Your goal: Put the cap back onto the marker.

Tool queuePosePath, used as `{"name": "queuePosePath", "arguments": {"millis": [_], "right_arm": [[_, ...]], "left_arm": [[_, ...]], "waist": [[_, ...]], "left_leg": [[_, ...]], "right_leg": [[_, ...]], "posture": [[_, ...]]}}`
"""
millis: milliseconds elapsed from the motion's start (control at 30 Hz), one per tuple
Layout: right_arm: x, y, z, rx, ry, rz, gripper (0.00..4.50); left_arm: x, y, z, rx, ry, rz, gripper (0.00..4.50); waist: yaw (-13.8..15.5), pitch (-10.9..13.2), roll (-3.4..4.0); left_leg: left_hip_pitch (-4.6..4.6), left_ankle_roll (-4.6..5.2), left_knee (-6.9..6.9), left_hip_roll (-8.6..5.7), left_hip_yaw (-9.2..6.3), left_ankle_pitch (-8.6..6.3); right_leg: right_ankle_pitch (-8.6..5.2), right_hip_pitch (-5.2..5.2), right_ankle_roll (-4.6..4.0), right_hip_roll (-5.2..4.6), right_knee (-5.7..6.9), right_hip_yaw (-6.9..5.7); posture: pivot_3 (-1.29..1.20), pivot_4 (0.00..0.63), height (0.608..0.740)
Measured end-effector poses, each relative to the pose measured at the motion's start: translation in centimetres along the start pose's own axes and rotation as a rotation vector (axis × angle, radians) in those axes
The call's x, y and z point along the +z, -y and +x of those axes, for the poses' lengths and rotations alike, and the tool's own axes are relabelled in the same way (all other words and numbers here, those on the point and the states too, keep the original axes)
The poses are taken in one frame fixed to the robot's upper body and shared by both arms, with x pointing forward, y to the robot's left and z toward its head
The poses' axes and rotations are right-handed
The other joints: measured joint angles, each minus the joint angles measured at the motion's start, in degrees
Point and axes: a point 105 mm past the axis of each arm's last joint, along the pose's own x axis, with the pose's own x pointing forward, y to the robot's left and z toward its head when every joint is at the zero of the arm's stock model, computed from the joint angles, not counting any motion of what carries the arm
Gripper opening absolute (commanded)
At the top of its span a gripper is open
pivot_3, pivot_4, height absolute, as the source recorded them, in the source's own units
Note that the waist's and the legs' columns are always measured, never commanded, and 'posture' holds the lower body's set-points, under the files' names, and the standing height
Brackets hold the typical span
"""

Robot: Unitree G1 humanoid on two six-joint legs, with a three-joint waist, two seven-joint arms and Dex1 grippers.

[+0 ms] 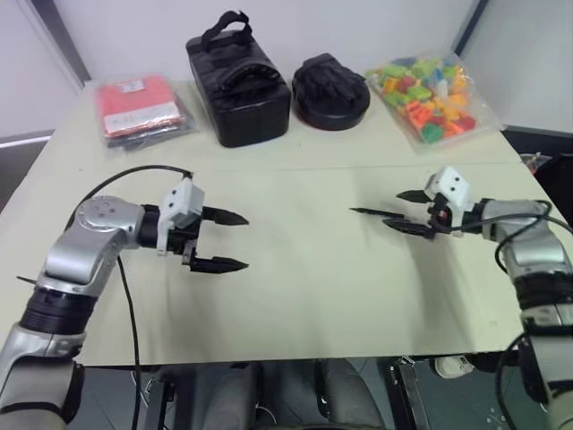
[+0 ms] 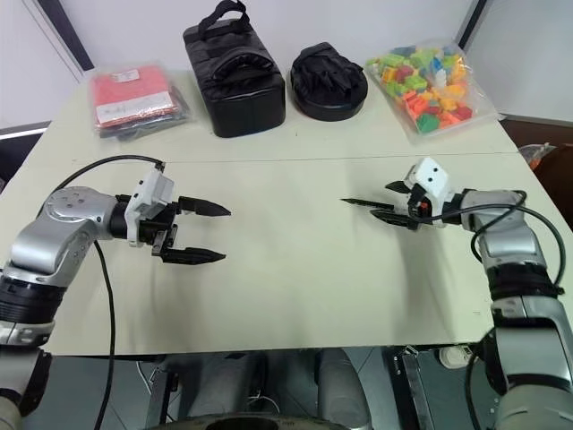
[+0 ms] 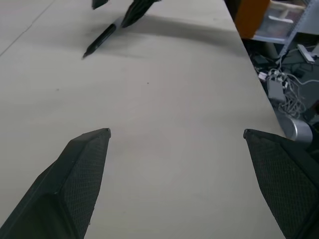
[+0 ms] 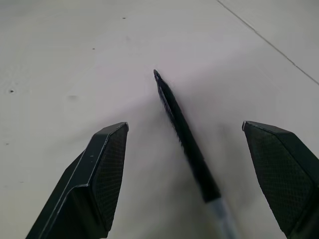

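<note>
The marker (image 1: 372,213) is a thin black stick lying on the pale table (image 1: 295,296), right of centre, with its pointed tip toward the left arm. In the right wrist view the marker (image 4: 184,134) lies between the two fingers, and its rear end is paler. My right gripper (image 1: 392,209) is open, one finger on each side of the marker's rear part, neither touching it. My left gripper (image 1: 243,240) is open and empty at the left, pointing across the table at the marker (image 3: 102,39). The cap is out of view.
Along the far edge sit a bagged red packet (image 1: 139,107), a black case with a handle (image 1: 237,85), a black round pouch (image 1: 331,90) and a bag of colourful blocks (image 1: 430,94). A black cable (image 1: 125,296) loops off the left arm.
</note>
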Motion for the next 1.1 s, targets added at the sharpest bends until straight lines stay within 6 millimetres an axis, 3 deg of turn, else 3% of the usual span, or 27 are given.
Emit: {"name": "queuePosePath", "arguments": {"millis": [233, 633, 733, 900, 933, 1100], "right_arm": [[-1.1, -0.1, 2.2, 0.040, -0.026, -0.006, 3.80], [-2.0, 0.0, 2.7, 0.068, -0.064, 0.063, 3.80], [-2.1, -0.2, 2.9, 0.083, -0.060, 0.084, 2.97], [-2.0, -0.5, 3.2, 0.103, -0.054, 0.083, 0.27], [-2.0, -0.5, 3.2, 0.104, -0.057, 0.081, 0.05], [-1.9, -0.5, 3.3, 0.109, -0.058, 0.084, 0.05]], "left_arm": [[-0.8, 0.6, -0.7, 0.074, -0.006, -0.029, 4.48], [-1.3, 0.5, -0.6, 0.152, -0.007, -0.033, 4.48], [-1.2, 0.4, -0.5, 0.160, 0.000, -0.019, 4.50], [-1.3, 0.4, -0.6, 0.169, -0.004, -0.012, 4.50], [-1.3, 0.4, -0.6, 0.171, -0.006, -0.012, 4.50], [-1.4, 0.2, -0.6, 0.190, -0.013, -0.002, 4.50]], "waist": [[0.24, 0.01, 0.02], [0.10, 0.01, 0.03], [0.07, 0.01, 0.03], [-0.05, 0.01, 0.03], [-0.06, 0.01, 0.03], [-0.12, 0.00, 0.02]], "left_leg": [[-0.01, -0.01, -0.01, -0.03, -0.03, 0.00], [0.01, -0.03, -0.02, -0.03, -0.04, 0.01], [0.02, -0.03, -0.02, -0.03, -0.04, 0.01], [0.03, -0.04, -0.02, -0.03, -0.04, 0.02], [0.03, -0.05, -0.02, -0.03, -0.04, 0.02], [0.03, -0.04, -0.02, -0.03, -0.04, 0.02]], "right_leg": [[0.00, -0.01, -0.01, -0.05, 0.00, 0.00], [0.00, 0.00, -0.01, -0.04, 0.04, 0.00], [0.00, -0.01, -0.01, -0.03, 0.04, 0.00], [0.00, 0.00, -0.01, -0.03, 0.07, 0.00], [0.01, 0.00, -0.01, -0.03, 0.07, 0.00], [0.00, 0.01, -0.01, -0.03, 0.07, 0.00]], "posture": [[0.00, 0.150, 0.740], [0.00, 0.150, 0.740], [0.00, 0.150, 0.740], [0.00, 0.150, 0.740], [0.00, 0.150, 0.740], [0.00, 0.150, 0.740]]}}
